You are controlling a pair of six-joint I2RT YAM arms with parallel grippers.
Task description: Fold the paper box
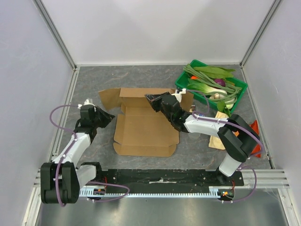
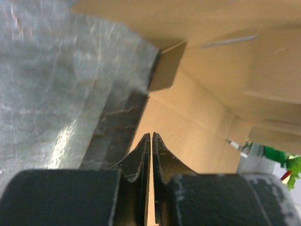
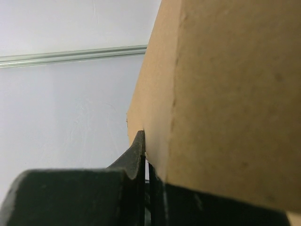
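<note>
The paper box [image 1: 146,129] lies partly folded in the middle of the surface [image 1: 94,80], with the right fingers [image 3: 137,155] pinching its rear flap and the left fingers [image 2: 141,157] pressed together at its left edge.

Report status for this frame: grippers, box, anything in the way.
Right gripper clamped on the paper box, rear panel. Left gripper shut at its left edge, hold unclear. Box partly folded. Green bin close on the right.

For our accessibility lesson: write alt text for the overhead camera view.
A partly folded brown cardboard box lies in the middle. The right gripper is at its far flap, the left gripper at its left edge; a green basket of vegetables stands far right.
</note>
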